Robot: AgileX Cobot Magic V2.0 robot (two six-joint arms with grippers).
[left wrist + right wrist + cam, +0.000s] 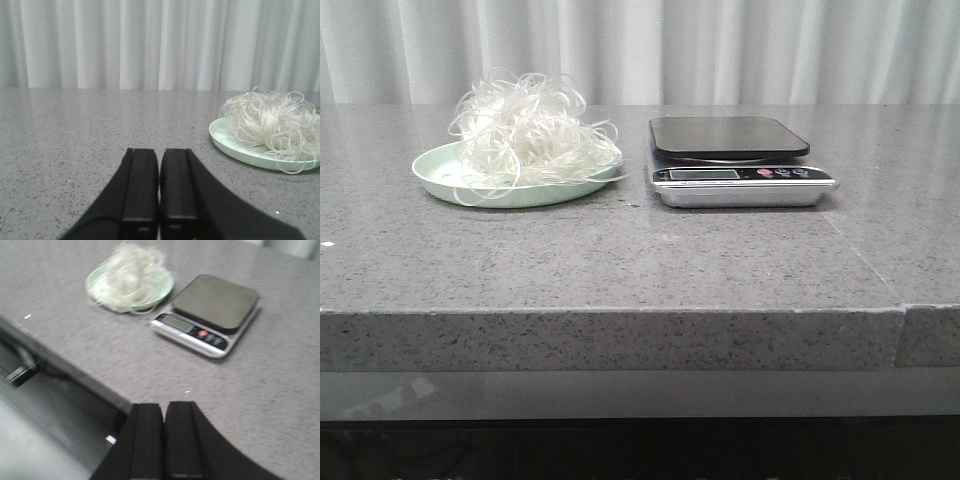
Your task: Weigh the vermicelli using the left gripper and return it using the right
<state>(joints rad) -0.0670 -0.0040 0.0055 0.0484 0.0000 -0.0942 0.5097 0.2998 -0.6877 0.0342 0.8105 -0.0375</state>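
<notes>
So the vermicelli [533, 128] sat in a loose tangled heap on the pale green plate [440, 182], on the left part of the worktop [620, 260], and the scale [740, 165] stood just beside the plate on its right with nothing on its dark platter. That layout fits two stages equally well: noodles waiting to go onto the scale, or noodles already back on the plate after a weighing. One shot couldn't settle it, so I wouldn't call the stage either way.

The relation that mattered: in its wrist view the left hand [159, 185] had its fingers pressed together, nothing between them, low over the bare worktop, with the plate ahead and off toward the scale side. The right hand [165, 440] was also pressed together and empty, hanging back near the front edge of the worktop, looking down with the scale ahead and the plate beyond it.

So the left hand looked the nearer one to the noodles and the right was nearer the scale. The heap had no real long axis, just a round clump with loops straggling over the rim, so strands could snag or trail.
</notes>
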